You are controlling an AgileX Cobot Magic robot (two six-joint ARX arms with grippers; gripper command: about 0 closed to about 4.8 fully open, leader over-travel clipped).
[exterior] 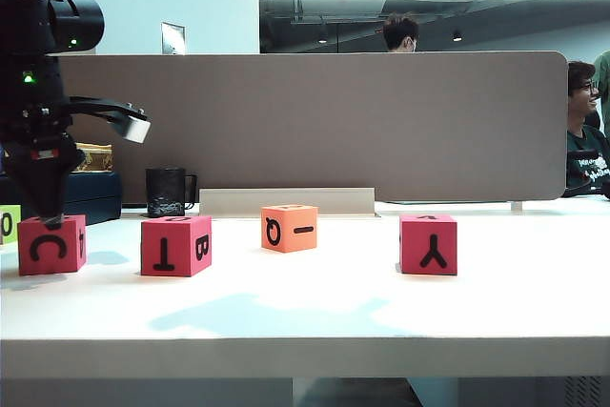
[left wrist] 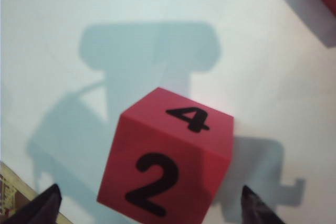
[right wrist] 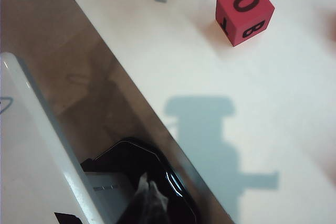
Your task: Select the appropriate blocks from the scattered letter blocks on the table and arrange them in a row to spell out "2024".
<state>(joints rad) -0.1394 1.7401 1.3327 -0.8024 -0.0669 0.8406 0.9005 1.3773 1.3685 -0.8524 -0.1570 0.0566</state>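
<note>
Left gripper (left wrist: pixel 149 205) hangs released astride a red block (left wrist: pixel 165 156) on the desk (left wrist: pixel 262 51); right gripper (right wrist: pixel 149 203) clenched, empty, over the desk's edge

Five lettered blocks (exterior: pixel 175 245) on table (exterior: pixel 305 321)

White surface (exterior: pixel 315 307) all across, and below the dark left fingers (left wrist: pixel 44 208) there's a pinkish-red block (exterior: pixel 51 244) with black markings, a 2 and a 4 on the faces that the wrist view shows. Further out from those fingers we've got another pinkish-red block (exterior: pixel 175 245) with black letters, then an orange block (exterior: pixel 289 228) marked in black, then a third pinkish-red block (exterior: pixel 428 244) with a black Y. Behind them stands a grey-brown divider panel (exterior: pixel 381 121), a lime-green cube (exterior: pixel 9 223) peeks in at the edge, and the right fingers (right wrist: pixel 149 200) show dark.
</note>
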